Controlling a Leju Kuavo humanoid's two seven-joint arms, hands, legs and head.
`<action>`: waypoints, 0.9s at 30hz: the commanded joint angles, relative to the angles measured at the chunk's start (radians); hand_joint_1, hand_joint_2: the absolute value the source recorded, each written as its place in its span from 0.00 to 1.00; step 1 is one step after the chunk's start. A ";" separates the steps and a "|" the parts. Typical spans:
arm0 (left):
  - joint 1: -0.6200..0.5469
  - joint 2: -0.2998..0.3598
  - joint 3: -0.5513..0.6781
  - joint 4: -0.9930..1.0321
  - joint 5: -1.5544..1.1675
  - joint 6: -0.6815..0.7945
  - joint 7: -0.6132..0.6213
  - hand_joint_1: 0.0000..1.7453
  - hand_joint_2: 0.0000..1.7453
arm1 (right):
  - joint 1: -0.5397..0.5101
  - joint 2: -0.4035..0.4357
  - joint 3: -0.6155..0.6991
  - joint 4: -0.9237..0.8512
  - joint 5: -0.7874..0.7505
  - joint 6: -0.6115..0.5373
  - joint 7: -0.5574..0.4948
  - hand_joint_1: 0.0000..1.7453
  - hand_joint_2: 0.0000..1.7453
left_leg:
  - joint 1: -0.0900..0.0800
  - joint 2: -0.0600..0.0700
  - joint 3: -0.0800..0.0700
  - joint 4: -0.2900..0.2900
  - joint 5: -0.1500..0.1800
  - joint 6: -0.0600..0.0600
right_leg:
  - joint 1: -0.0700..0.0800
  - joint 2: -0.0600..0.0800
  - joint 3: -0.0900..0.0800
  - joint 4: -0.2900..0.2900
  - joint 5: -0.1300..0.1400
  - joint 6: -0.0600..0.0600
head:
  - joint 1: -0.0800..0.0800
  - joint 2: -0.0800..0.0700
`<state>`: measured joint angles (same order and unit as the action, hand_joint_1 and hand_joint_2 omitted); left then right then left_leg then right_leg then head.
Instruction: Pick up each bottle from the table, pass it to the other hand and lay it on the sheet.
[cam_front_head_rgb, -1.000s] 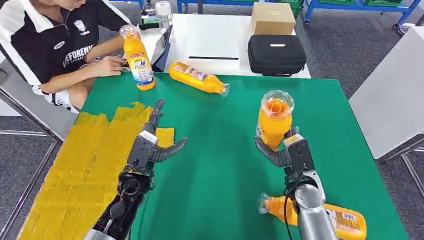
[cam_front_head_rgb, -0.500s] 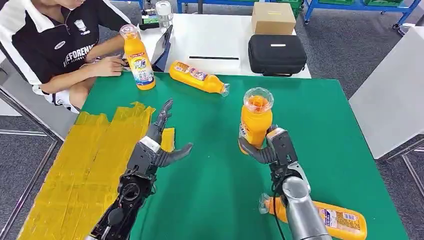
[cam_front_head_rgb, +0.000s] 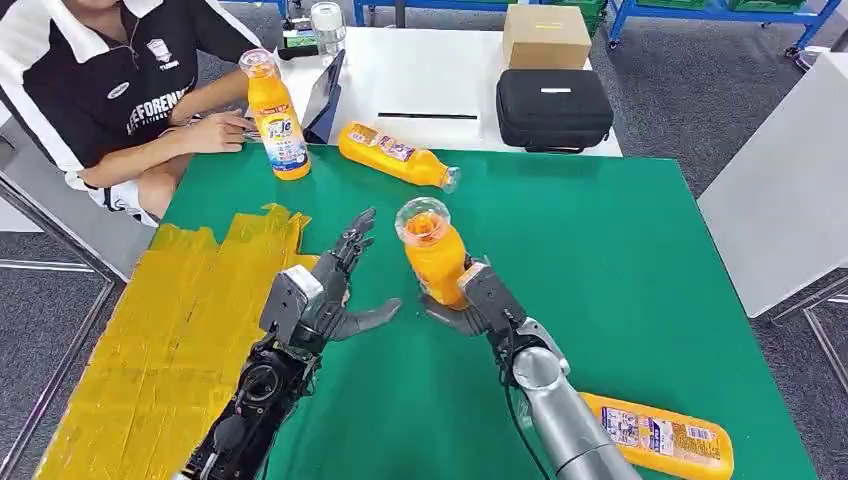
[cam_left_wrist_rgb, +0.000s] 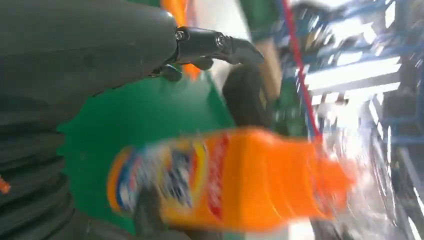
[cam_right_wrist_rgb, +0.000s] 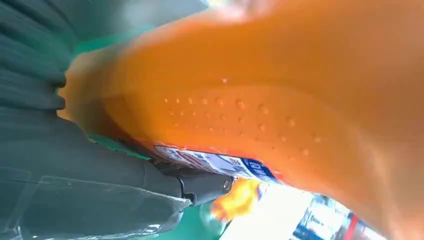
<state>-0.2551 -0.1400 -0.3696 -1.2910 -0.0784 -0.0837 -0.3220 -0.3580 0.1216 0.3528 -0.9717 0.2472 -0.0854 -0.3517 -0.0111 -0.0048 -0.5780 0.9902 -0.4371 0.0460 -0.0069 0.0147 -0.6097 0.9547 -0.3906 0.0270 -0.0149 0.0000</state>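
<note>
The right hand (cam_front_head_rgb: 468, 300) grips an orange plastic detergent bottle (cam_front_head_rgb: 432, 252) upright above the green tabletop (cam_front_head_rgb: 620, 250), just beside the left hand (cam_front_head_rgb: 322, 292), whose fingers are spread and hold nothing. The yellow sheet (cam_front_head_rgb: 170, 330) lies to the left of the left hand.

The right forearm was a smooth silver tube with black cables running along it toward the wrist. The left hand (cam_front_head_rgb: 320, 300) and right hand (cam_front_head_rgb: 478, 300) had grey ribbed covers, thick grey thumbs and darker fingers (cam_left_wrist_rgb: 220, 45) fastened with small silver screws.
</note>
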 joint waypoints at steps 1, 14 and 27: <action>-0.084 0.003 0.050 0.207 0.154 -0.117 0.049 0.00 1.00 | -0.090 0.016 0.096 0.134 -0.010 -0.035 -0.010 1.00 1.00 | 0.000 0.001 0.004 -0.001 -0.001 -0.002 | 0.000 0.000 0.003 -0.001 -0.001 -0.001 | 0.000 0.000; -0.126 -0.008 0.023 0.300 0.228 -0.156 0.071 0.00 1.00 | -0.062 0.016 0.154 0.115 0.012 -0.033 0.002 1.00 1.00 | 0.001 0.000 0.006 0.000 -0.002 -0.004 | 0.001 -0.001 0.006 0.000 -0.003 -0.001 | -0.001 0.000; -0.108 -0.003 0.020 0.247 0.245 -0.093 0.047 0.00 1.00 | -0.047 0.029 0.219 0.146 0.015 0.015 0.020 1.00 1.00 | 0.001 0.000 0.004 0.000 -0.002 -0.003 | 0.001 -0.001 0.004 0.000 -0.002 -0.001 | 0.000 0.000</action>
<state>-0.3324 -0.1488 -0.3479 -1.0727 0.1602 -0.2064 -0.2670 -0.3848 0.1446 0.5123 -0.8923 0.2670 -0.0862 -0.3365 -0.0113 -0.0051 -0.5781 0.9903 -0.4368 0.0460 -0.0069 0.0143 -0.6100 0.9547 -0.3905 0.0270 -0.0153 0.0000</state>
